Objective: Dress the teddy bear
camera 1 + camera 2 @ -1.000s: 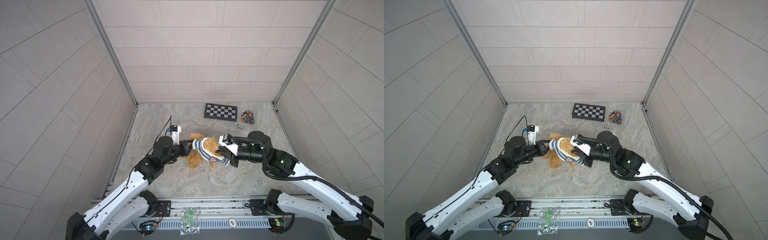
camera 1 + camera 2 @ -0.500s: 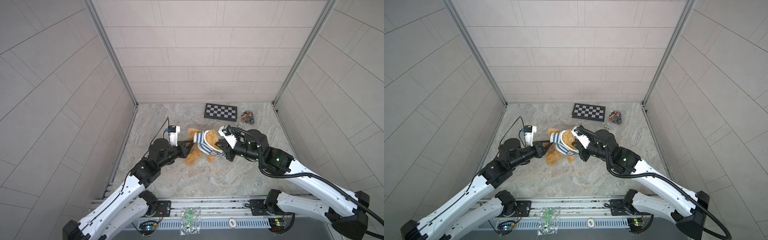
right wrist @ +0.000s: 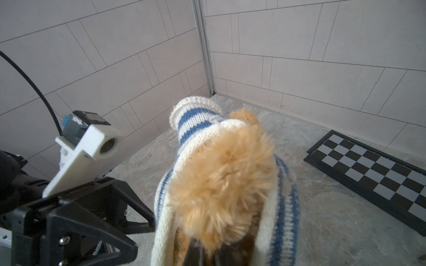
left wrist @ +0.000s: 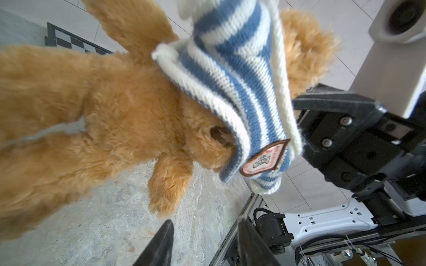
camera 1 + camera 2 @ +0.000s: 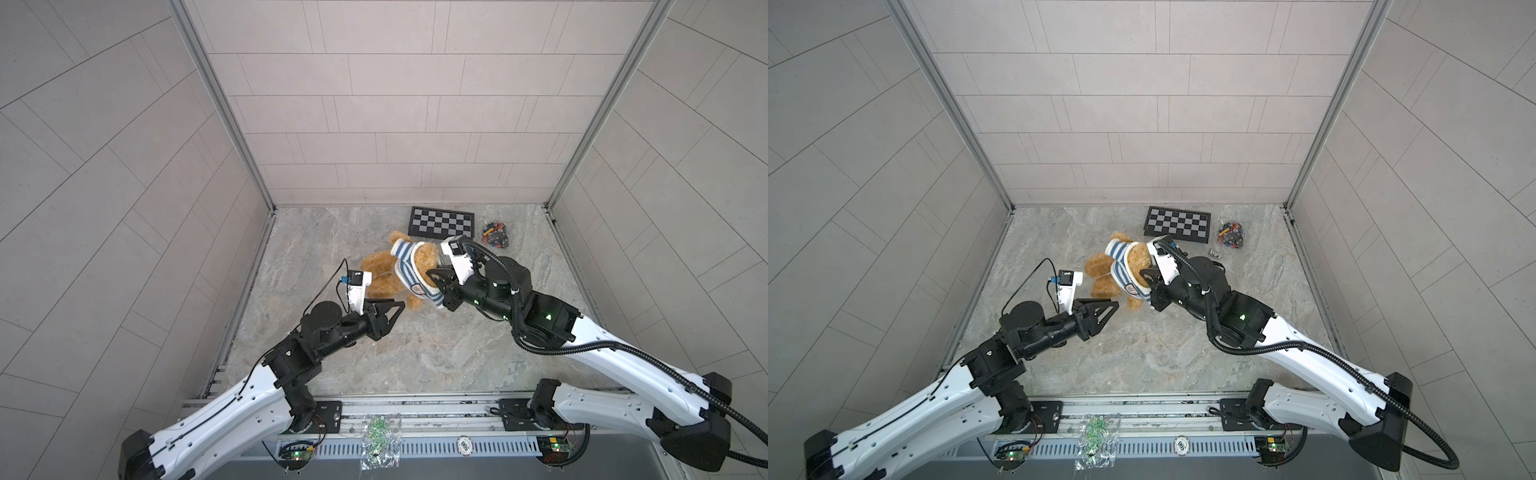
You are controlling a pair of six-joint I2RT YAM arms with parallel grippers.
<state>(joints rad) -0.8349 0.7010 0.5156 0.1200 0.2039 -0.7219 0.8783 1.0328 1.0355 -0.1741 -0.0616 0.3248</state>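
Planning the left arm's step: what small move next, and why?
Probably move the open left gripper in to pinch the sweater by its hem: it sits bunched at the teddy bear's neck, belly bare, with the right gripper clamping its head.

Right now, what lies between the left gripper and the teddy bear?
Nothing; the left wrist view shows only bare tabletop between left gripper and teddy bear.

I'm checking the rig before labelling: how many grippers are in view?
2. The left gripper, open and holding nothing, sits just short of the teddy bear's legs. The right gripper is shut on the striped sweater at the bear's head. None seems hidden.
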